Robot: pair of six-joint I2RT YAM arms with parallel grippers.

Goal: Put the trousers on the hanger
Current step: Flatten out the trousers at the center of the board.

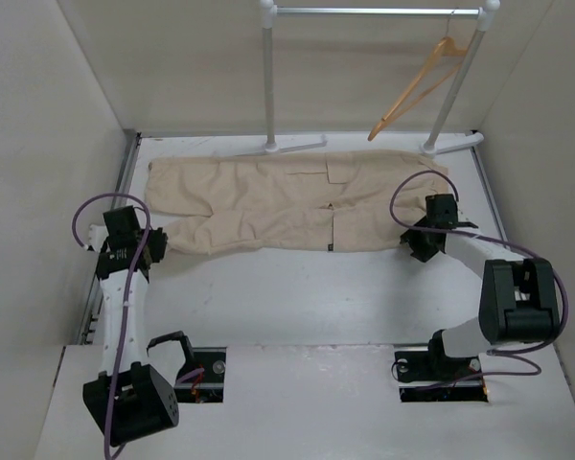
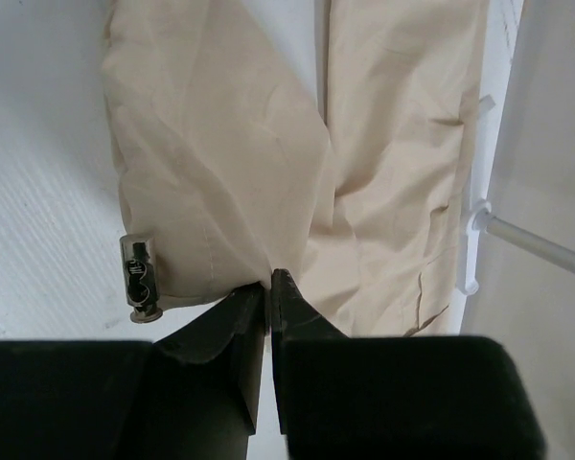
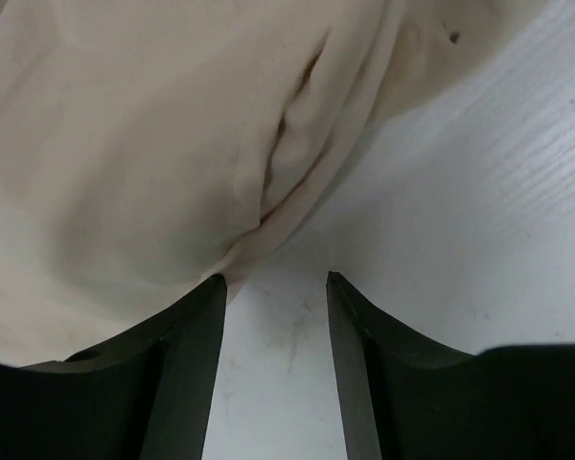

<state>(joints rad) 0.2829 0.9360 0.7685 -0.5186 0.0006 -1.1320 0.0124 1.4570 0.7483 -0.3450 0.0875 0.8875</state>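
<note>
Trousers [image 1: 268,206] lie flat on the bench [image 1: 297,297], long axis running 9 to 3 o'clock, leg hems toward 9. Left tool [image 2: 269,280] sits at the hem end, jaws together, apparently nipping a fold of cloth, though the contact is hard to confirm. Right tool [image 3: 276,283] gapes at the waist end, gripping nothing. Hanger [image 1: 417,86] hangs at 1 o'clock, nearer the right arm, its hook barely visible.

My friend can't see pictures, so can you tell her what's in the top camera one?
Beige trousers lie flat across the far side of a white table. The left gripper is at one end, the right gripper at the other. Behind, an orange wooden hanger hangs on a metal rail.
</note>
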